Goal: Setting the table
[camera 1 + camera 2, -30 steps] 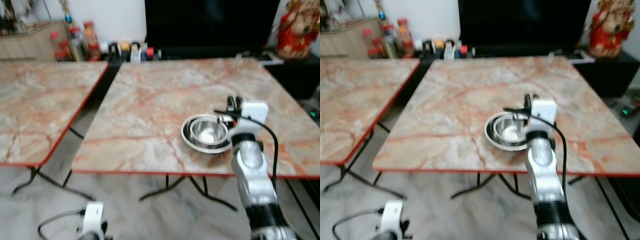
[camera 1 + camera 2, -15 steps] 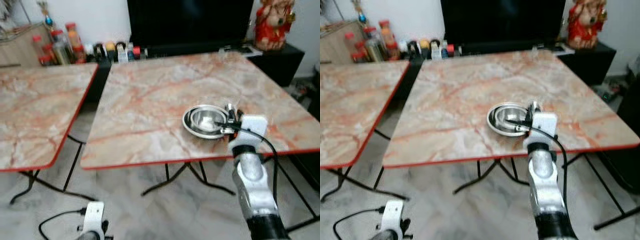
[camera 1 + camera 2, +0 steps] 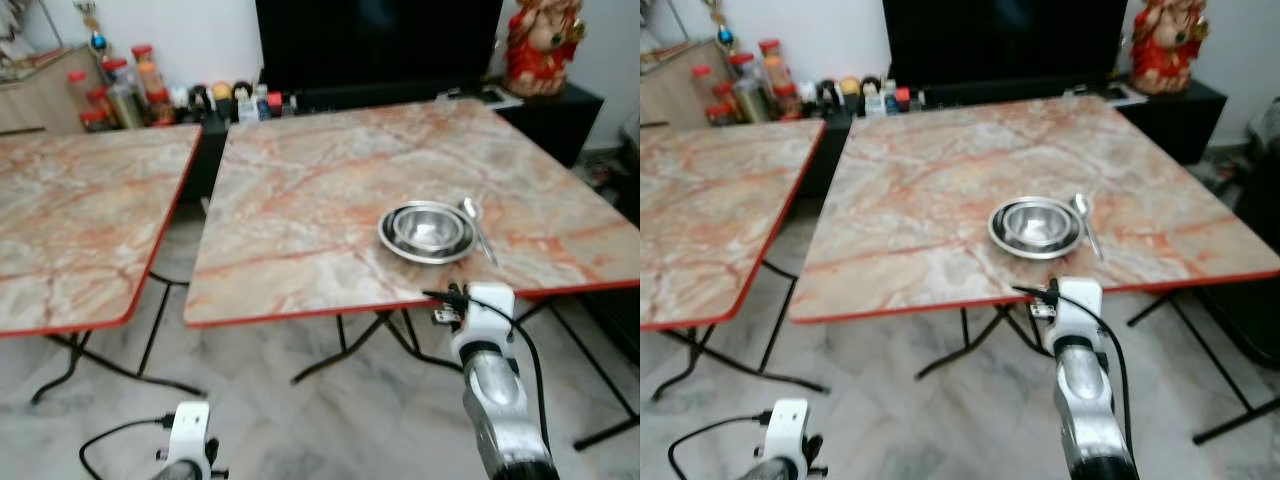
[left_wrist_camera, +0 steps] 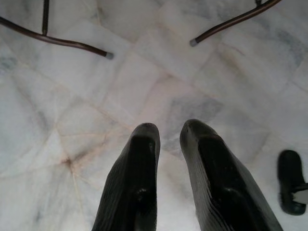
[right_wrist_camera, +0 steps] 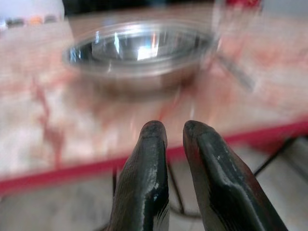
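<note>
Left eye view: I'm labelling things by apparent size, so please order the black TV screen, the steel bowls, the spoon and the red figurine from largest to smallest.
1. Black TV screen
2. Steel bowls
3. Red figurine, looking close to the bowls though it stands farther off, so that order is unsure
4. Spoon

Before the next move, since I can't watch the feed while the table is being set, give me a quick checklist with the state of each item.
1. Bowls stacked on the table: ok.
2. Spoon lying right of the bowls, on the table: ok.
3. Right gripper holds nothing, jaws nearly closed: ok.
4. Right gripper off the table, in front of its red edge: ok.
5. Left gripper holds nothing, hanging over the floor: ok.
6. Plates or cups at the setting: not ok, none laid.
</note>
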`<state>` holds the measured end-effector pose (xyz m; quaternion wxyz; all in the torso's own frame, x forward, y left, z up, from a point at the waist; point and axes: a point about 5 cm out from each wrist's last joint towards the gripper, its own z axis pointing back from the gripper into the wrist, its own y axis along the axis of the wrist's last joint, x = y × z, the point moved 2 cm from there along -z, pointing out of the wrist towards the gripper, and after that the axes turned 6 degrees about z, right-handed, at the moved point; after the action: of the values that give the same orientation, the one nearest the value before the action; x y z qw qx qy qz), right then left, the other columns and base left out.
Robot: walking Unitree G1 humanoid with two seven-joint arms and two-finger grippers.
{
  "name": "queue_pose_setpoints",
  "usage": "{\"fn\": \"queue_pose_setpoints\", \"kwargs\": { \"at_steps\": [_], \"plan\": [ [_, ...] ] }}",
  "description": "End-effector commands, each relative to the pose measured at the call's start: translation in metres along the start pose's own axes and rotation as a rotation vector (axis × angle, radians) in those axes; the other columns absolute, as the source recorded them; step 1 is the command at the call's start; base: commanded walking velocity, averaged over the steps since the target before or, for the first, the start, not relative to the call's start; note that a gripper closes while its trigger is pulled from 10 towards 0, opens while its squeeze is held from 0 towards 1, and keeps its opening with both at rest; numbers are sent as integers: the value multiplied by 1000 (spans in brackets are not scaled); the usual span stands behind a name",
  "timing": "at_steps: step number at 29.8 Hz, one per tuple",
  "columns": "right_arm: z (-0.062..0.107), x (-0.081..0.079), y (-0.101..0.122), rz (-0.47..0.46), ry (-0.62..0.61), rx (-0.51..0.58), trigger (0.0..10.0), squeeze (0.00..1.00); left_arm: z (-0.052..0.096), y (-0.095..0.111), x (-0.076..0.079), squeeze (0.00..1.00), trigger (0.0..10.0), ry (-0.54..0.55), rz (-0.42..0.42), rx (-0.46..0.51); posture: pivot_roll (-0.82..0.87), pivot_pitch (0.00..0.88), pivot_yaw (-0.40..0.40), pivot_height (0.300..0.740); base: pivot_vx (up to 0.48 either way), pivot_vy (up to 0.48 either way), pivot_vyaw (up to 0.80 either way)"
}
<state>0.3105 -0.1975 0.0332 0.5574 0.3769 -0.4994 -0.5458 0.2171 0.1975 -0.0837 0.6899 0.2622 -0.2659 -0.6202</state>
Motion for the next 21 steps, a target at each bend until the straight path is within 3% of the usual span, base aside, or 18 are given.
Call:
{"fn": "queue_pose_setpoints", "kwargs": {
  "at_steps": [1, 10, 17, 21],
  "plan": [
    [4, -8, -19, -48, 28, -73, 10000, 0, 0, 1, -6, 0, 10000, 19, -2, -4, -115, 0, 74, 728, 0, 251, 0],
    [29, -16, -88, -49, 86, -378, 10000, 0, 0, 1, -6, 0, 10000, 23, 2, -3, -108, 0, 79, 728, 0, 252, 0],
    [48, -19, -116, -8, 119, -512, 10000, 0, 0, 1, -6, 0, 10000, 21, -1, -9, -111, 0, 83, 728, 0, 254, 0],
    [74, -19, -144, -35, 90, -661, 10000, 0, 0, 0, -6, 0, 10000, 21, -3, -16, -101, 0, 83, 728, 0, 269, 0]
  ]
}}
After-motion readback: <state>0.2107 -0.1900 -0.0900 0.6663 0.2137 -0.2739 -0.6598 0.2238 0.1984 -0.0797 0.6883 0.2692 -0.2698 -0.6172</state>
